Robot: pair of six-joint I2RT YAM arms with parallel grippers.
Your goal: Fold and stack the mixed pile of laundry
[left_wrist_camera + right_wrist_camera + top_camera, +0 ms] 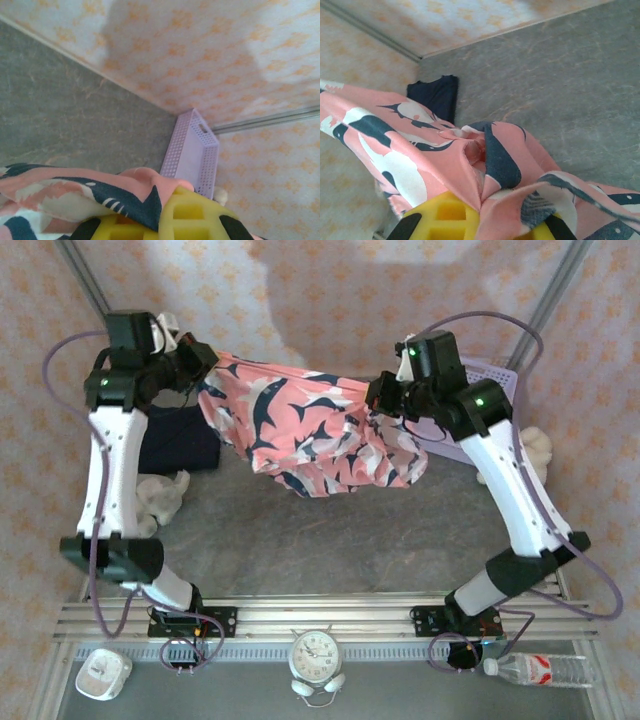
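Your left gripper [200,362] and right gripper [384,395] are each clamped on an upper edge of the salmon-pink cloth garment with navy and white print [300,430]. It hangs stretched between them above the grey table [320,540]. The plain dark navy cloth garment [180,443] lies on that table beside your left arm [108,455].

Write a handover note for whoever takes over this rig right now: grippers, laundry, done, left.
Left gripper: shut on one end of the pink printed garment.
Right gripper: shut on its other end; it hangs stretched between them over the table.
Navy garment: flat on the table at the left, apparently folded.
Left to do: fold the pink one, stack the two.
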